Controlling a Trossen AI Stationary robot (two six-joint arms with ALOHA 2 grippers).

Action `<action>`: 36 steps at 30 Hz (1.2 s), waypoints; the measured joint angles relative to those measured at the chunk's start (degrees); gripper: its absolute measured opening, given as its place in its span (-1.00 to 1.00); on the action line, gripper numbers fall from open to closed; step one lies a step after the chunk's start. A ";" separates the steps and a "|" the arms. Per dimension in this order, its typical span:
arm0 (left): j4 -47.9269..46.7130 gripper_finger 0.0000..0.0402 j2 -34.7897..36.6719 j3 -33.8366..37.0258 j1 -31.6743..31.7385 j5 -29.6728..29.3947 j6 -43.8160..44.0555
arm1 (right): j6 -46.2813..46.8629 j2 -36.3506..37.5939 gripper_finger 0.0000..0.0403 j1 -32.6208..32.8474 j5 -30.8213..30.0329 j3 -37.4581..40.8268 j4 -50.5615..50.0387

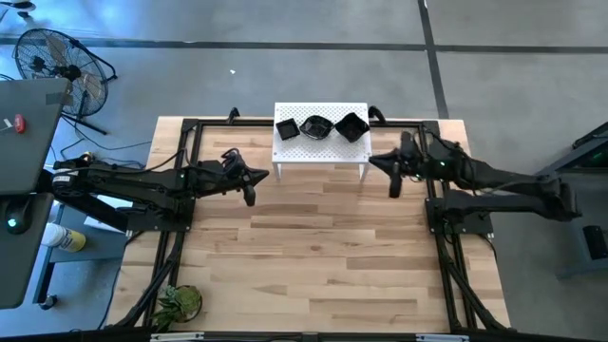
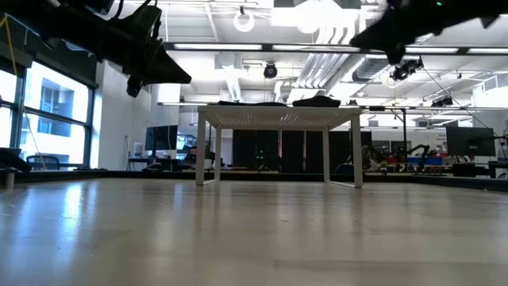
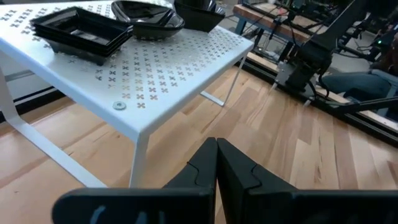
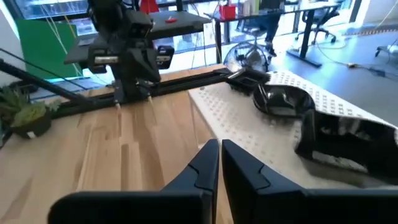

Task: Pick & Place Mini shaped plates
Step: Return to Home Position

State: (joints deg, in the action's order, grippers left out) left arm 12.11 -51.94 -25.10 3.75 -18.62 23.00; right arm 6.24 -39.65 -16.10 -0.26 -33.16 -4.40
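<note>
Three stacks of glossy black mini plates sit on the white perforated stand (image 1: 320, 142): a square stack (image 1: 288, 127) (image 3: 79, 30), a round one (image 1: 315, 126) (image 3: 149, 15) and a diamond-set one (image 1: 351, 125) (image 4: 346, 140). My left gripper (image 1: 250, 193) (image 3: 216, 163) hovers shut above the table left of the stand's near left leg. My right gripper (image 1: 394, 188) (image 4: 220, 163) hovers shut right of the stand's near right leg. Neither touches anything.
A small green plant (image 1: 178, 303) stands at the table's near left corner. The black frame rails (image 1: 440, 237) run along both table sides. The wooden table (image 1: 313, 256) between and in front of the arms lies bare. A floor fan (image 1: 59, 68) stands beyond the far left corner.
</note>
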 joint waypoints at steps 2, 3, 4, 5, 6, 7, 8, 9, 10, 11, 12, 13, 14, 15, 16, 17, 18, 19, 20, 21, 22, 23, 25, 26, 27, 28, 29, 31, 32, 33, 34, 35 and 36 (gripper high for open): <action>0.37 -1.00 0.00 0.00 0.00 -0.12 -0.06 | -0.58 3.95 -0.92 0.00 -0.80 2.98 0.60; 0.44 -1.00 0.00 0.00 0.00 -0.15 -0.07 | -0.79 5.96 -0.92 0.00 -1.77 4.46 1.52; 0.55 -1.00 0.00 0.00 0.00 -0.16 -0.07 | -1.22 7.98 -0.92 0.00 -3.19 5.93 2.41; 0.91 -1.00 0.00 0.00 0.00 -0.17 -0.07 | -1.84 10.05 -0.92 0.00 -4.53 7.39 3.19; 1.28 -1.00 0.00 0.00 0.00 -0.16 -0.27 | -2.42 12.19 -0.92 0.00 -5.98 8.75 3.35; 1.47 -1.00 0.00 0.00 0.00 -0.11 -0.65 | -2.97 14.20 -0.92 0.00 -7.61 10.05 3.25; 1.48 -1.00 0.00 0.00 0.00 0.20 -1.23 | -3.38 16.30 -0.92 0.00 -9.30 11.39 3.19; 1.44 -1.00 0.00 0.00 0.00 0.60 -1.91 | -3.70 18.18 -0.92 0.00 -10.78 12.50 3.08; 1.44 -1.00 0.00 0.00 0.00 1.11 -2.49 | -3.95 20.07 -0.92 -0.01 -11.64 13.50 2.96; 1.64 -1.00 0.05 0.00 0.00 1.59 -3.01 | -4.42 21.91 -0.92 -0.02 -12.17 14.50 3.00; 1.88 -1.00 0.21 0.00 0.00 1.85 -3.14 | -4.78 23.79 -0.92 -0.02 -12.48 15.50 2.98; 2.24 -1.00 0.38 0.00 0.00 2.24 -3.40 | -4.83 25.56 -0.92 -0.02 -12.77 16.41 2.95; 3.02 -1.00 0.42 0.00 0.00 2.87 -3.95 | -4.83 27.42 -0.92 -0.02 -12.85 17.25 2.97; 3.79 -1.00 0.42 0.00 0.00 3.46 -4.86 | -4.83 29.29 -0.92 -0.02 -12.87 18.17 2.91; 4.31 -1.00 0.42 0.00 0.00 4.12 -5.99 | -4.81 31.28 -0.92 -0.02 -12.86 19.08 2.82; 5.00 -1.00 0.42 0.00 0.00 4.77 -7.17 | -4.78 33.24 -0.92 -0.02 -12.89 19.92 2.82; 5.40 -1.00 0.42 0.00 0.00 4.98 -8.05 | -4.50 35.38 -0.92 -0.02 -12.98 20.74 2.62; 5.47 -1.00 0.42 0.00 0.00 5.01 -8.64 | -4.04 37.56 -0.92 -0.02 -13.35 21.44 1.71; 5.45 -1.00 0.42 0.00 0.00 5.03 -9.11 | -3.86 39.55 -0.92 -0.02 -13.78 21.95 0.69; 5.77 -1.00 0.42 0.24 0.00 5.03 -9.38 | -3.78 39.53 -0.92 -0.02 -14.21 22.14 0.68; 6.64 -1.00 0.68 0.76 0.00 5.05 -9.57 | -3.78 39.59 -0.92 -0.02 -14.05 22.32 -0.45; 7.71 -1.00 1.18 1.57 0.00 5.05 -9.68 | -4.09 39.22 -0.92 -0.02 -14.21 22.41 -1.22; 11.60 -1.00 1.74 3.28 0.00 5.18 -9.70 | -4.61 39.02 -0.92 -0.02 -13.67 22.20 -0.72; 12.53 -1.00 2.74 4.45 0.00 5.52 -9.72 | -4.60 39.45 -0.92 -0.02 -13.71 22.20 -0.83; 13.44 -1.00 3.66 5.65 0.00 5.65 -9.88 | -4.65 39.58 -0.92 -0.02 -13.74 22.20 -0.55; 15.01 -1.00 4.26 6.44 0.00 5.66 -10.16 | -4.68 39.62 -0.91 -0.02 -13.74 22.22 -0.48; 15.64 -1.00 5.23 7.32 0.00 5.72 -10.32 | -4.81 39.62 -0.92 -0.02 -13.84 22.22 -0.33; 14.94 -1.00 7.60 9.26 0.00 5.42 -10.39 | -4.76 39.64 -0.92 -0.02 -14.43 22.72 0.61; 15.20 -1.00 8.48 10.03 0.00 4.72 -10.71 | -4.67 39.64 -0.92 -0.02 -14.78 23.37 0.80; 15.19 -1.00 9.56 10.97 0.00 4.30 -10.77 | -4.40 39.59 -0.92 -0.02 -15.11 24.32 1.17; 14.94 -1.00 10.89 11.97 0.00 3.75 -10.80 | -3.81 39.52 -0.91 -0.02 -15.36 25.35 2.26; 14.87 -1.00 12.08 12.88 0.00 3.26 -10.80 | -3.47 39.64 -0.91 -0.02 -15.48 26.45 4.02; 14.90 -1.00 13.35 13.90 0.01 3.06 -10.80 | -2.72 39.66 -0.91 -0.02 -15.60 27.63 6.37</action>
State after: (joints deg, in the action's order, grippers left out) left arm 27.01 -38.60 -11.21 3.76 -15.56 12.21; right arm 3.52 0.01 -16.12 -15.85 -5.53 1.97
